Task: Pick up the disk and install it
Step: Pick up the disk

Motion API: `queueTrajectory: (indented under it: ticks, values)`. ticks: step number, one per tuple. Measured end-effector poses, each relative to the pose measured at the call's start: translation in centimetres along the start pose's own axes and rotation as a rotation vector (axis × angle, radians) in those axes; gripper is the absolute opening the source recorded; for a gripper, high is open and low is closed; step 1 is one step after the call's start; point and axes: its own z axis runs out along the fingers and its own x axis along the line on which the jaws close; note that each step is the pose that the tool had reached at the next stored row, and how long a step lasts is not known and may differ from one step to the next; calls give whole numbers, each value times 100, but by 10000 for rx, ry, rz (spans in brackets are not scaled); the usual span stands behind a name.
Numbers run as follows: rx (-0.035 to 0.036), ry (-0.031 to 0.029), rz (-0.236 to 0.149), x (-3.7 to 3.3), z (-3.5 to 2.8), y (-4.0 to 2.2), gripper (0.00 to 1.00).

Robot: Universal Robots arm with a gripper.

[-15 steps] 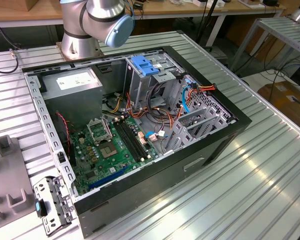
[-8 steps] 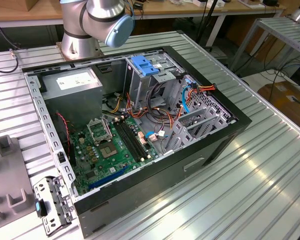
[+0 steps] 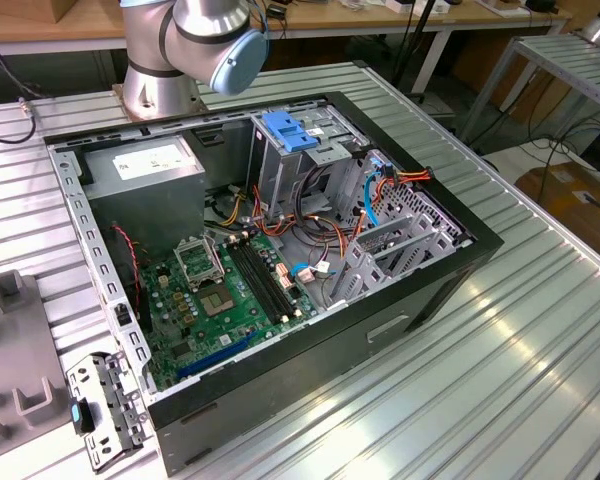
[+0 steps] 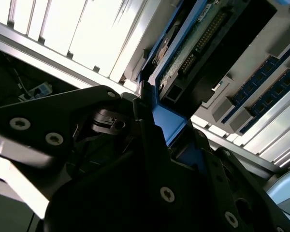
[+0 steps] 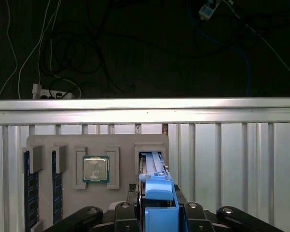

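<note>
In both wrist views my gripper [image 5: 157, 193] is shut on the blue bracket of the disk [image 5: 152, 164]. The disk stands on edge, and its far end sits at a slot of a grey holder plate [image 5: 125, 142]. In the second wrist view the disk [image 4: 193, 46] shows its green circuit-board side and a blue rail, with the black fingers [image 4: 150, 140] of the gripper [image 4: 159, 121] clamped on the blue end piece. In the exterior view the open computer case [image 3: 400, 300] lies on the ribbed metal table, with an upright metal drive cage [image 3: 280, 170] inside.
The holder plate also carries a processor chip [image 5: 95, 169] and two memory sticks [image 5: 31, 193]. Past the table edge [image 5: 145, 111] hang dark cables. In the case are a green motherboard [image 3: 220, 300], a grey box with a white sticker [image 3: 145, 165] and wire bundles. The arm base [image 3: 160, 70] stands behind the case.
</note>
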Motion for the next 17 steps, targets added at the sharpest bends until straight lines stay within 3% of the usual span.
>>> queueTrajectory:
  ticks: [17]
  values:
    - [-1,1,0,2,-270,5,37]
